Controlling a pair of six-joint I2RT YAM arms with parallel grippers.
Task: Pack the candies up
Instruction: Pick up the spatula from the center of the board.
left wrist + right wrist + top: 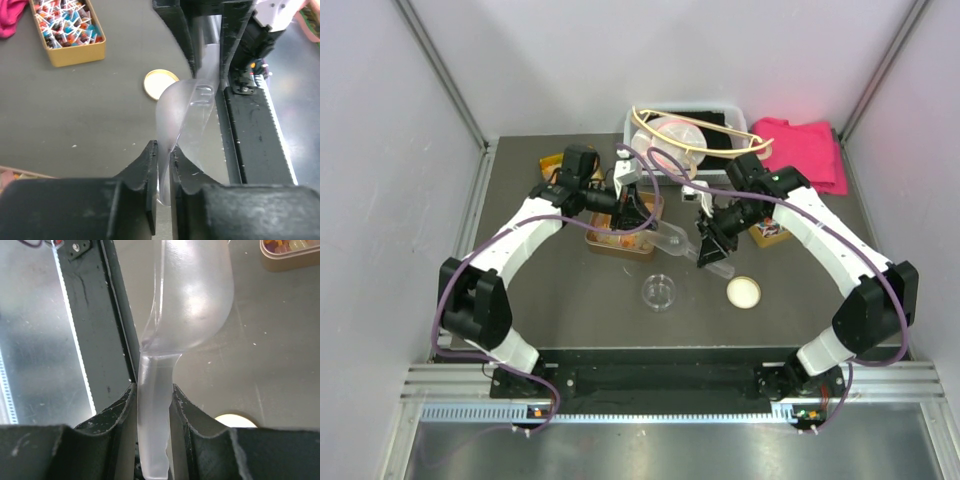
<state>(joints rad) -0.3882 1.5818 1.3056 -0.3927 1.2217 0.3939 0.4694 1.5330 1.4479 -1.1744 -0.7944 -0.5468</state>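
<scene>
Scoop (192, 300): looks empty. Right end effector (152, 390) is clenched on its handle, and left end effector (162, 150) pinches its bowl wall.
Candies (615, 240): in tin (620, 256), just left of scoop.
Handling: free the bowl before dipping; keep it level.

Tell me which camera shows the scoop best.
The right wrist view: the scoop fills it, bowl and handle both clear, the handle clamped between the right fingers. The left wrist view shows mostly its bowl, the rim pinched by the left fingers. From the top it is small and faint.
</scene>
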